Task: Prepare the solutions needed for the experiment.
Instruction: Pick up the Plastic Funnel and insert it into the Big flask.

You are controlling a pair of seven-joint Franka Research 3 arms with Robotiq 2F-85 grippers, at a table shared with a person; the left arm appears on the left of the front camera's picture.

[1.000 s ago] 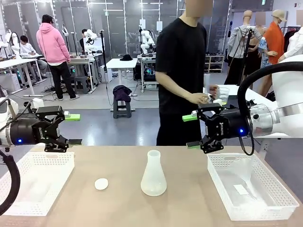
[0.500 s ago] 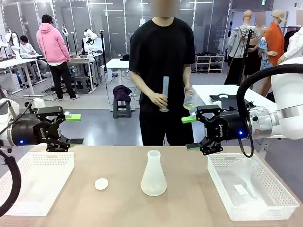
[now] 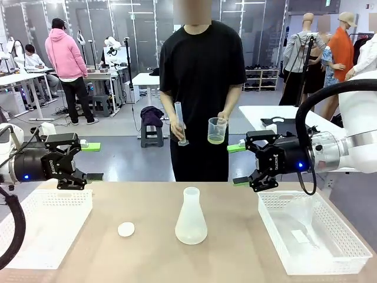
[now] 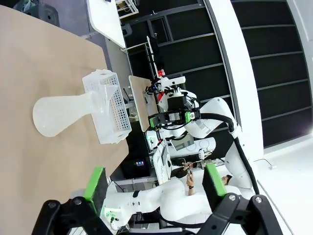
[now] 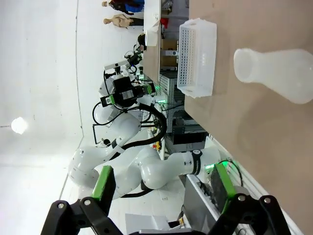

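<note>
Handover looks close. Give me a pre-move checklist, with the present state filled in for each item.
1. Left pincer open, holding nothing: ok.
2. Right pincer open, holding nothing: ok.
3. Erlenmeyer flask upright mid-table, mouth uncovered: ok.
4. Yellow-green solution set on the table: not ok. It sits in the beaker held by the person at the far side.
5. Graduated cylinder, also held by the person, has liquid in it: cannot tell.
6. White cap lies apart from the flask: ok.
</note>
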